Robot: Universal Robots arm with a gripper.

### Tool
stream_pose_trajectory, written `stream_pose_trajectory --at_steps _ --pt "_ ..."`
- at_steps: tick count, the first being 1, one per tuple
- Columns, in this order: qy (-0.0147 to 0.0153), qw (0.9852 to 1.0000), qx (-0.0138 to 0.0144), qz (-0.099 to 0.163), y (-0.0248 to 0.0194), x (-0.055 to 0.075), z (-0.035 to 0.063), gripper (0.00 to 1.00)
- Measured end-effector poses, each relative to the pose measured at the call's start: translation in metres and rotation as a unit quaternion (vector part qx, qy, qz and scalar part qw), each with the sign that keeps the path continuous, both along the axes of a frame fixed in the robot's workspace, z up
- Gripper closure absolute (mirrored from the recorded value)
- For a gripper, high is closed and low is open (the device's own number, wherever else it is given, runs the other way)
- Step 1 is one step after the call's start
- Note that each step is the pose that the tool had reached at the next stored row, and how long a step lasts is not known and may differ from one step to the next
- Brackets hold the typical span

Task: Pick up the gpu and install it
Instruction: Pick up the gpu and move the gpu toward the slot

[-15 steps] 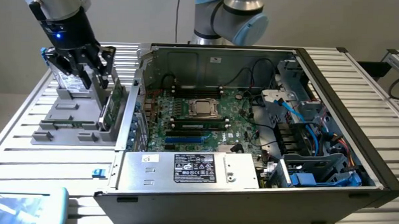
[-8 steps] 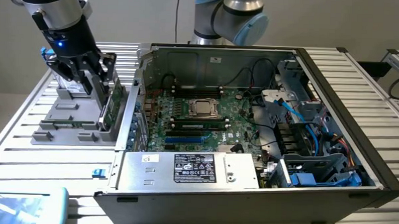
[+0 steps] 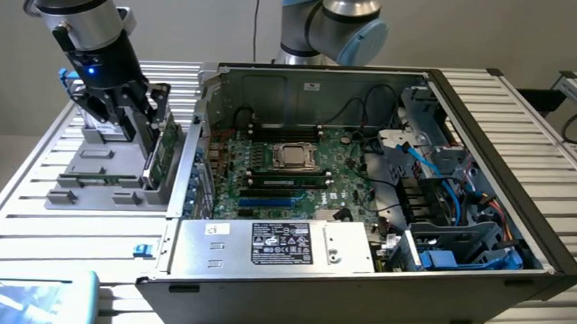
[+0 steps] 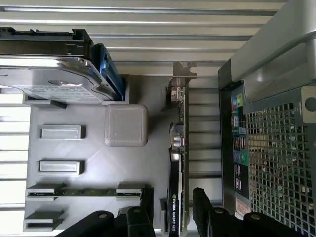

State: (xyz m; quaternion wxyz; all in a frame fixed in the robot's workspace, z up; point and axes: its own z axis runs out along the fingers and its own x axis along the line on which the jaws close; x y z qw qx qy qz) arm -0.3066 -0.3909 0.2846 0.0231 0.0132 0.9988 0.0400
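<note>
**Exterior view: open gripper over the gpu, nothing held**

Exterior view shows the arm reaching down at the exterior view's left, with the gripper [image 3: 141, 110] low over a grey holder [image 3: 96, 178] on the slatted desk [image 3: 33, 203]. The gpu [image 3: 162, 152] stands on its long edge in the holder, just beside the wall of the open PC case [image 3: 364, 193]. A silver drive [image 3: 107, 130] stands upright in the same holder, on the far side of the gripper from the case.

Wrist view looks straight down the gripper [image 4: 173, 195]. Its jaws stand wide apart, one finger on each side of the gpu [image 4: 176, 165], with a gap showing on both sides; it grips nothing. The card's edge runs between the holder [image 4: 123, 163] and the case [image 4: 276, 148]. The drive [image 4: 54, 74] sits well apart from the card. A memory stick [image 4: 84, 192] lies in a slot of the holder.
</note>
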Motion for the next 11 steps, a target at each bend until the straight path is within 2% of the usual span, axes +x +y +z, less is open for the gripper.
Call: stream_pose_trajectory --at_steps 4,11 --pt "-0.0021 1.0 0.0001 0.0 0.001 0.0 -0.0037 0.54" --pt "-0.0033 1.0 0.0002 0.0 0.0034 0.0 -0.0155 0.54"
